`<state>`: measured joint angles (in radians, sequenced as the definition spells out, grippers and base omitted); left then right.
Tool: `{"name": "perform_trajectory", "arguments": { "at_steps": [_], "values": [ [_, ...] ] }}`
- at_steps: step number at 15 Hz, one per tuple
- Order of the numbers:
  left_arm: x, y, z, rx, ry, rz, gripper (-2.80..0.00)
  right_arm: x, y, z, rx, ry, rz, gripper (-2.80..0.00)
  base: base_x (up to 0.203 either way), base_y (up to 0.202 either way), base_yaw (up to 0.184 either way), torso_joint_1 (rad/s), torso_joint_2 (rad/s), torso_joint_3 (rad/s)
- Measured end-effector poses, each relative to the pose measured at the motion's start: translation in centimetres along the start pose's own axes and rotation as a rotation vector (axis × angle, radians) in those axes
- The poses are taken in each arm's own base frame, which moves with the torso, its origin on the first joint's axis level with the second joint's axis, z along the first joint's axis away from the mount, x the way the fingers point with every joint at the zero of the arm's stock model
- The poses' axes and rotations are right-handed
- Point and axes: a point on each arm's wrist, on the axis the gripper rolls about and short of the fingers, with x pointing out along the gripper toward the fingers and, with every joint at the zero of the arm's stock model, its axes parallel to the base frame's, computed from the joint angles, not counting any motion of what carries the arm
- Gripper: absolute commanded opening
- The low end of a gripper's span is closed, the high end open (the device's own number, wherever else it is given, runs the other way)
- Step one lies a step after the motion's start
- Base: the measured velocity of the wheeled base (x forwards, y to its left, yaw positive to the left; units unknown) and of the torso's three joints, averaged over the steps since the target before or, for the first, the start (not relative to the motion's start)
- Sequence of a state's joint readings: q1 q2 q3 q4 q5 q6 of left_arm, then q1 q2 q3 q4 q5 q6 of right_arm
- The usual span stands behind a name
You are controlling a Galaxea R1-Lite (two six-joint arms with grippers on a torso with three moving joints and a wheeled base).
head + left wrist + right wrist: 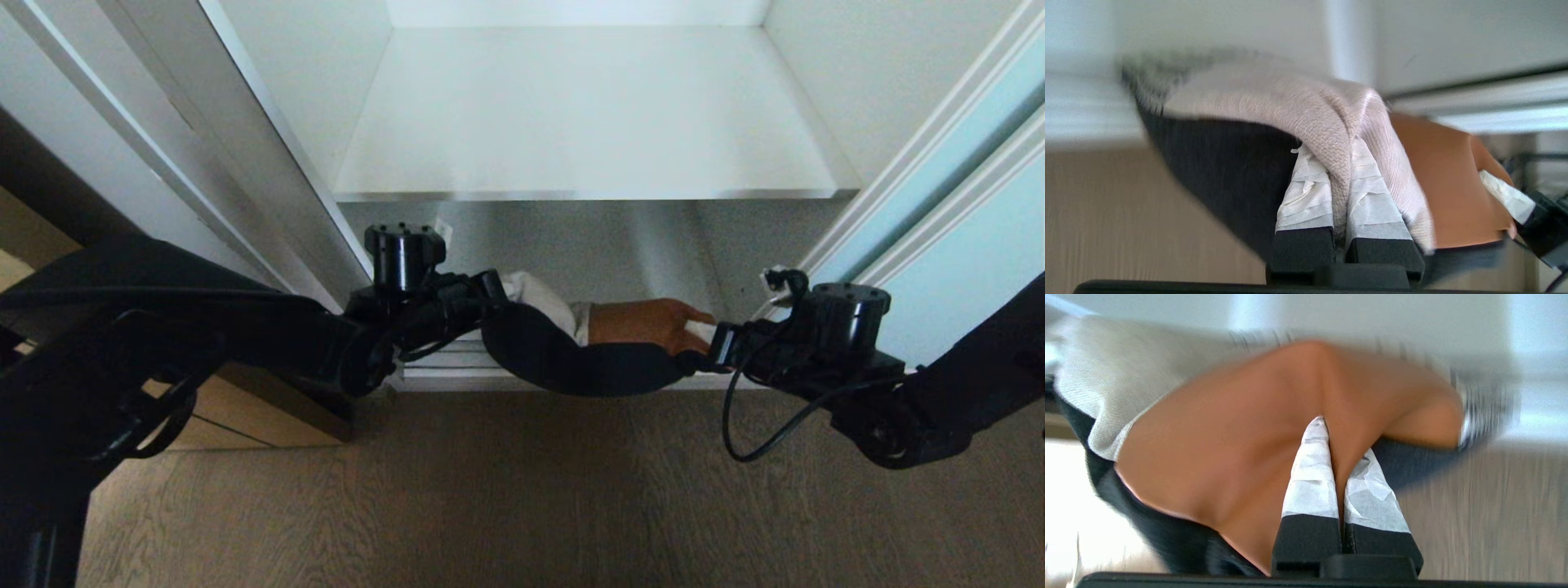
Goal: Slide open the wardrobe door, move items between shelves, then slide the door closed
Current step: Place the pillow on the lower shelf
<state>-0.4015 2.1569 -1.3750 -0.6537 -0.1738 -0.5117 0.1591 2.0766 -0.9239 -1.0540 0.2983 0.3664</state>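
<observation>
Hanging between left gripper (490,296) and right gripper (709,336), cushion (584,359), fingers clamped on cloth; upper shelf (588,122) bare.

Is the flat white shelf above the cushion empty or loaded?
Empty. The flat white shelf shows only bare board in the head view, while the cushion hangs lower, between both grippers.
</observation>
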Motion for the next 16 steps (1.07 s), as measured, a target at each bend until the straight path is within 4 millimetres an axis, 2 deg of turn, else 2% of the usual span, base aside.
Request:
{"name": "perform_trajectory", "arguments": {
  "at_steps": [3, 4, 5, 7, 10, 13, 15, 16],
  "values": [
    [-1.1, -2.3, 3.7, 0.062, -0.113, -0.062, -2.80, -1.3, 2.1, 4.4, -0.046, -0.129, 0.062, -2.80, 0.000, 0.000, 0.000, 0.000, 0.00, 0.000],
    [-1.4, -2.7, 4.4, 0.089, -0.138, -0.073, -2.80, -1.7, 2.7, 5.4, -0.059, -0.156, 0.089, -2.80, 0.000, 0.000, 0.000, 0.000, 0.00, 0.000],
    [-1.4, -2.8, 4.4, 0.106, -0.146, -0.077, -2.80, -1.9, 2.9, 5.7, -0.064, -0.165, 0.101, -2.80, 0.000, 0.000, 0.000, 0.000, 0.00, 0.000],
    [-0.5, -1.8, 3.0, 0.120, -0.125, -0.065, -2.80, -1.2, 2.4, 4.9, -0.061, -0.142, 0.095, -2.80, 0.000, 0.000, 0.000, 0.000, 0.00, 0.000],
    [2.5, 2.1, -2.1, 0.113, -0.009, 0.001, -2.80, 1.5, -0.3, 1.0, -0.027, -0.039, 0.045, -2.80, 0.000, 0.000, 0.000, 0.000, 0.00, 0.000],
    [5.8, 7.4, -7.8, 0.107, 0.159, 0.124, -2.80, 5.5, -4.5, -5.3, -0.009, 0.090, -0.071, -2.80, 0.000, 0.000, 0.000, 0.000, 0.00, 0.000],
    [7.5, 10.1, -10.0, 0.103, 0.224, 0.231, -2.80, 7.5, -7.2, -9.6, -0.064, 0.158, -0.209, -2.80, 0.000, 0.000, 0.000, 0.000, 0.00, 0.000],
    [7.9, 11.1, -10.9, 0.097, 0.258, 0.273, -2.80, 8.1, -8.1, -11.0, -0.101, 0.176, -0.266, -2.80, 0.000, 0.000, 0.000, 0.000, 0.00, 0.000]
  ]
}}
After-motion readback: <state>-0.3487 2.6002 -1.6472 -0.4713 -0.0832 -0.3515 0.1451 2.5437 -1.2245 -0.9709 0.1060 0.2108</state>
